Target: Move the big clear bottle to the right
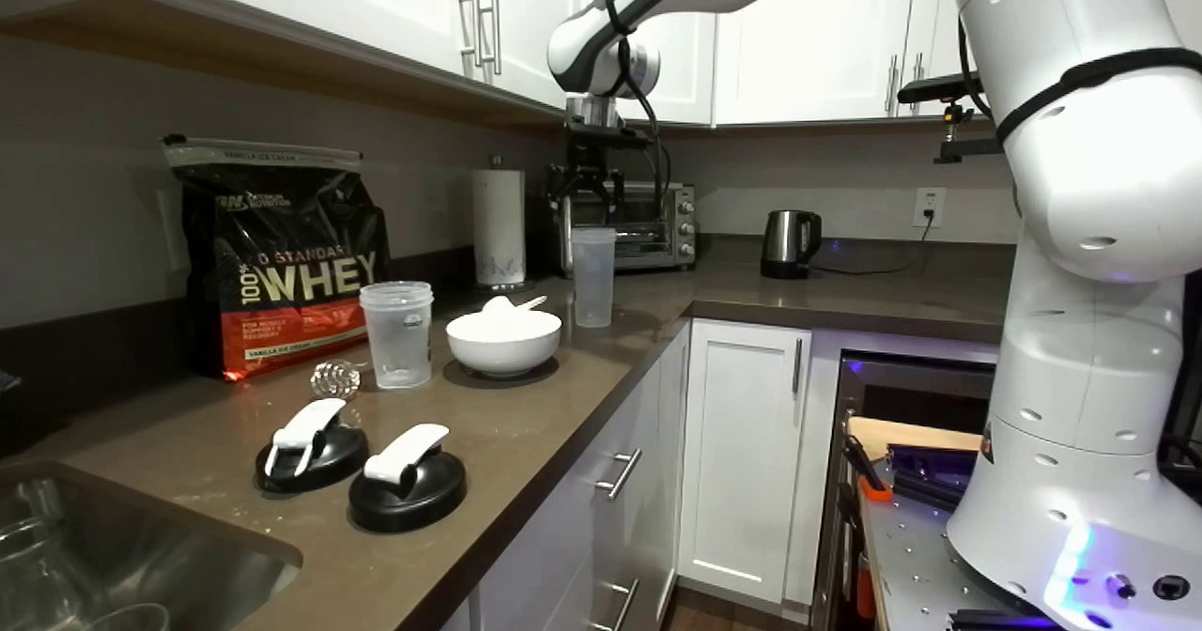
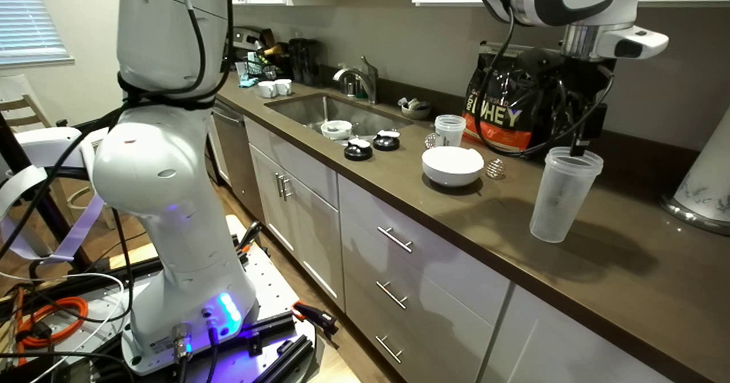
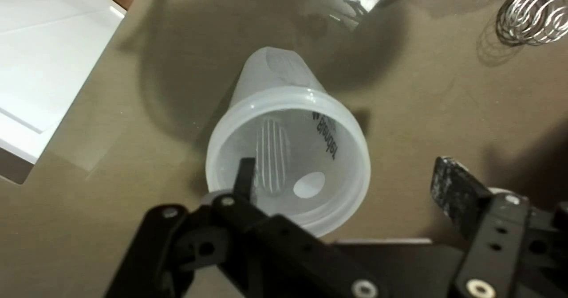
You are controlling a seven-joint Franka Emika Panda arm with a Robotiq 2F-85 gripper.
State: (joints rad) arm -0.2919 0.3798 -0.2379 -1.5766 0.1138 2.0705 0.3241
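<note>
Here, one big clear bottle (image 2: 562, 203), two lids (image 1: 409, 497), jaws apart

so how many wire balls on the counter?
2 visible: one ball beside the short cup, another ball beside the bowl, on the tall bottle side. More could be hidden behind things.

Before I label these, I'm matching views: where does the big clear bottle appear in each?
In an exterior view: the big clear bottle is central, right of the white bowl.
In an exterior view: the bottle is right of centre.
In the wrist view: the bottle is central, its open mouth showing.
Shared landmark: the gripper, by the bottle's mouth.
</note>
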